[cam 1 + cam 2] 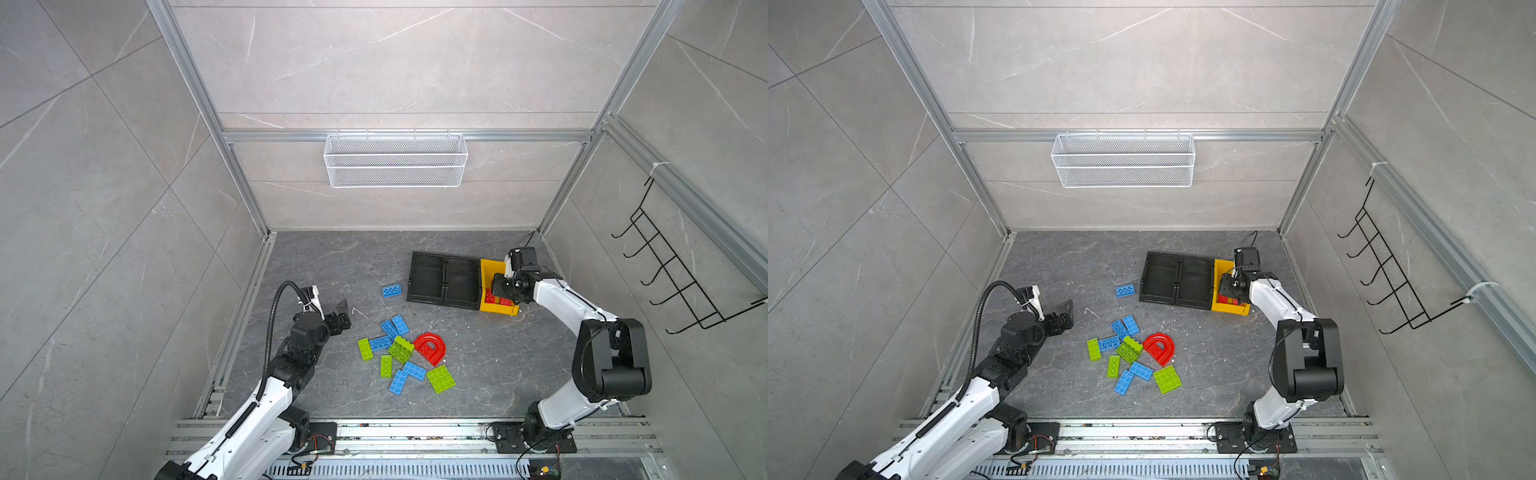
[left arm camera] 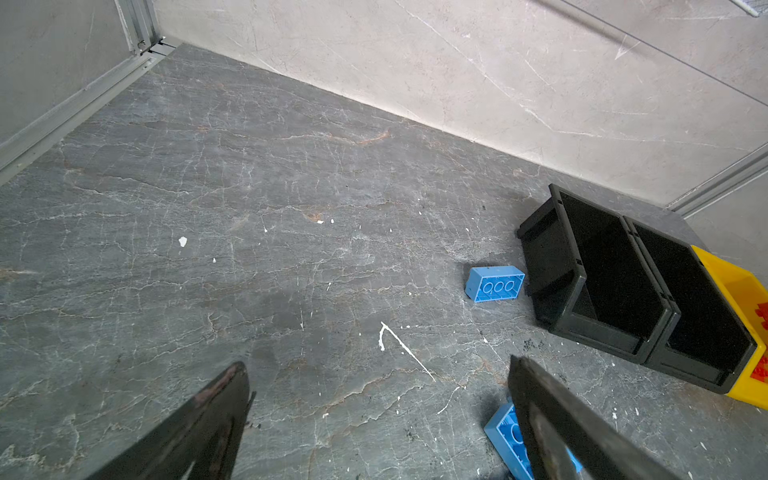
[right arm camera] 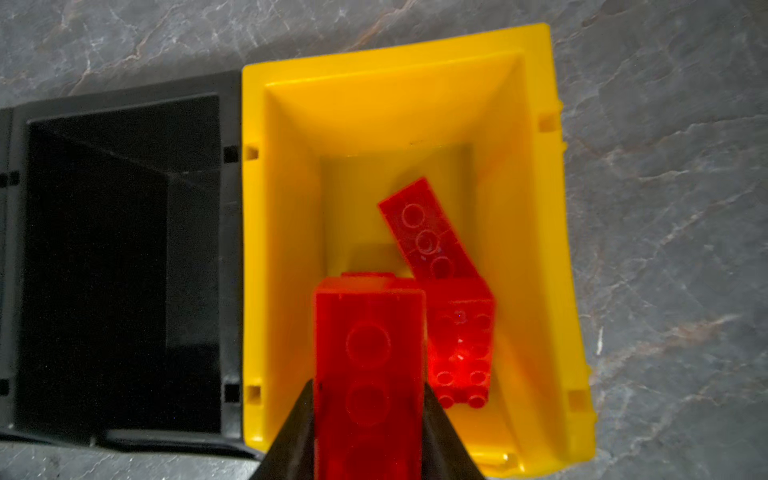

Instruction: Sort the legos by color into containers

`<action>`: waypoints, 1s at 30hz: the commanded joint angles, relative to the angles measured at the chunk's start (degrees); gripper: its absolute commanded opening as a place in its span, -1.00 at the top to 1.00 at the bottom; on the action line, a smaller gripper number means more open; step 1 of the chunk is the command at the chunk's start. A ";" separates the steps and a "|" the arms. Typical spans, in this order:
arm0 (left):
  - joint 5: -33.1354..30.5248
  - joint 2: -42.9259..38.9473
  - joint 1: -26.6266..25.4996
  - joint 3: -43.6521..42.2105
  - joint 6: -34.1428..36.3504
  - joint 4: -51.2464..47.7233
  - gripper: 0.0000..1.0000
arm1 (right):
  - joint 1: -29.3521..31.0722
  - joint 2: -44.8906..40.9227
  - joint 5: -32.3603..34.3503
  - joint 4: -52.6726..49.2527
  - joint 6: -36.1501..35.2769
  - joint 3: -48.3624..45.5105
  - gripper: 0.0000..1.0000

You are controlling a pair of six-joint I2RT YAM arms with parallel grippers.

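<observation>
Grey marbled tabletop (image 1: 316, 266) carries a loose heap that shows in both top views: blue bricks (image 1: 390, 328) and green bricks (image 1: 440, 379) around a red arch piece (image 1: 431, 348), with a lone blue brick (image 1: 391, 290) lying underside-up nearer the bins. A white wire basket (image 1: 395, 160) on the back wall and a black hook rack (image 1: 681, 266) on the right wall hang well clear of my arms. Two black bins (image 1: 444, 280) sit side by side with only dark floor showing in them. The right-hand one touches the yellow bin (image 3: 536, 249), where two red bricks (image 3: 428, 237) lie. My right gripper (image 3: 369, 384) hangs over that yellow bin, jaws pinched on a red brick (image 3: 370, 332) that juts past the fingertips above the bin's interior. My left gripper (image 2: 377, 362) hovers over bare tabletop left of the heap, jaws spread wide, holding nothing.
</observation>
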 commanded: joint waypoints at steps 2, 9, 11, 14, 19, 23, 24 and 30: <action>-1.17 -0.21 0.16 0.66 1.35 1.73 -0.99 | -0.29 -0.60 -0.31 -0.56 -1.27 2.60 0.00; -1.30 -0.08 0.16 0.57 1.23 1.88 -0.99 | 0.34 -10.32 -3.10 -3.86 0.11 0.61 -0.19; -1.04 -0.04 0.16 0.57 1.03 1.95 -0.99 | 2.09 -14.24 -4.47 -4.89 0.56 -1.09 -0.19; -0.86 0.23 0.16 0.48 1.02 2.21 -0.99 | 6.70 -19.20 -1.98 -8.03 1.12 -3.09 -0.18; -0.25 0.88 0.16 0.63 0.88 2.38 -0.99 | 18.03 -24.17 -2.54 -12.47 1.01 -5.44 -0.15; -0.79 0.85 0.16 0.60 1.04 2.37 -0.99 | 27.99 -21.46 -3.06 -15.44 0.75 -5.58 -0.13; -0.71 0.83 0.16 0.57 0.99 2.34 -0.99 | 30.51 -20.58 -2.08 -16.17 0.61 -5.44 -0.12; -0.75 1.67 0.16 0.58 1.05 2.68 -0.99 | 40.40 -15.37 -1.28 -14.82 2.07 -5.81 -0.12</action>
